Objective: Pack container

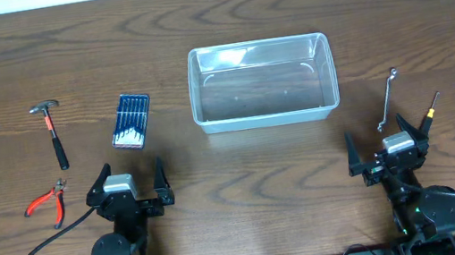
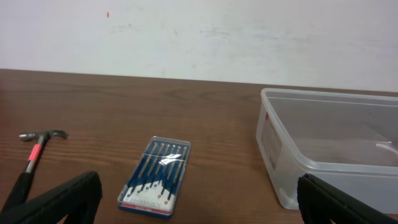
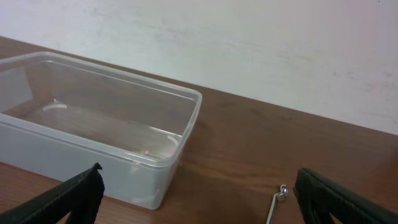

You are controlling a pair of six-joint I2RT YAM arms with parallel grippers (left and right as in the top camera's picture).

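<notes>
Both arms parked at the near edge. Left gripper [image 1: 133, 171] and right gripper [image 1: 380, 133]: jaws spread full wide, nothing in either.

Container [image 1: 268, 120] sits mid-table toward the far side, between the arms, upright and empty. Nothing packed yet.

Left of it: case [image 1: 131, 120], hammer [image 1: 52, 131], pliers [image 1: 47, 201]. Right of it: wrench [image 1: 386, 99], screwdriver [image 1: 429, 111]. All flat on the table.

Risks as I see them:
- Wrench and screwdriver lie well below the right fingers. A careless first move could knock them away, and the screwdriver would probably roll.
- Wrench is thin and flat to the wood. Fingertips may skid over it or pinch short.
- Case is low and flat too. A top grasp could slip, and a side nudge just slides it.
- Hammer is likely head-heavy. Gripped on the handle end it may swing and clip the rim.
- Container looks light. A tool hitting the wall would shove it, not drop in.
- Both arms going over the container at once could collide. Better one at a time.
</notes>
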